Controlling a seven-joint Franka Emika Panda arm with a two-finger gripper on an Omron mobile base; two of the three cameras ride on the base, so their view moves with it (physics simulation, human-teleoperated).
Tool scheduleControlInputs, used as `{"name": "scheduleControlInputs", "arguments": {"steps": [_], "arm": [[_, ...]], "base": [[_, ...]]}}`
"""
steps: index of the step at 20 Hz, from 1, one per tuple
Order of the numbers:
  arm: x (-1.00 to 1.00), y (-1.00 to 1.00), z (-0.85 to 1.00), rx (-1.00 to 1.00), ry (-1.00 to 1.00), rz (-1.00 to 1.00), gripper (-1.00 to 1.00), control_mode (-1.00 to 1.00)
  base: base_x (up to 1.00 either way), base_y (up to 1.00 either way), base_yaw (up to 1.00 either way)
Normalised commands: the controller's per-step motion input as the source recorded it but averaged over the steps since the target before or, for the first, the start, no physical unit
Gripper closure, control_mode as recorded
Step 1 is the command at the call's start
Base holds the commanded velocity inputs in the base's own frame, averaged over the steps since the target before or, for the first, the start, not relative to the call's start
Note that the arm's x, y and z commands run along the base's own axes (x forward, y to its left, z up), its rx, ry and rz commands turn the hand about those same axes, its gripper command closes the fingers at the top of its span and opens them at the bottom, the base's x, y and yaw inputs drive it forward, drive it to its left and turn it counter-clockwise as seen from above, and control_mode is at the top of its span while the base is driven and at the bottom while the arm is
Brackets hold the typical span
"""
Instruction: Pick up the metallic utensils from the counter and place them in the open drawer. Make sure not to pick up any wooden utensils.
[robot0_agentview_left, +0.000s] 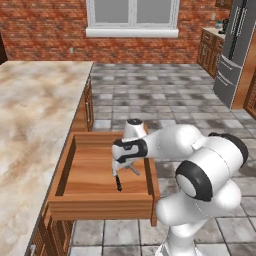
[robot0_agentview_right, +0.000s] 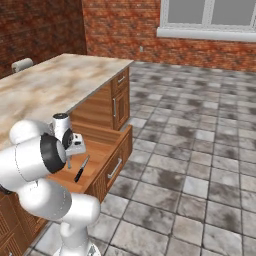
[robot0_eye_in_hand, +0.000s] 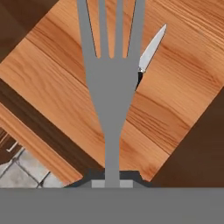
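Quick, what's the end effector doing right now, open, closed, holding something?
End effector: closed on the fork, held over the open drawer, where the knife already lies.

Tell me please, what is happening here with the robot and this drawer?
The robot arm holds its gripper over the open drawer beside the counter. The gripper is shut on a grey metal fork, which is held roughly level above the drawer floor. A knife with a black handle and a silver blade already lies on the wooden bottom of the drawer. So one metallic utensil is in place, and the fork is not yet released.
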Motion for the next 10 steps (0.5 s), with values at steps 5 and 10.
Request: {"name": "scheduleControlInputs", "arguments": {"steps": [5, 10], "arm": [[0.39, 0.04, 0.00, 0.00, -0.14, 0.00, 1.00, -1.00], [0.32, 0.05, 0.00, 0.00, -0.02, -0.05, 1.00, -1.00]], "base": [[0.00, 0.00, 0.00], [0.00, 0.00, 0.00]]}}
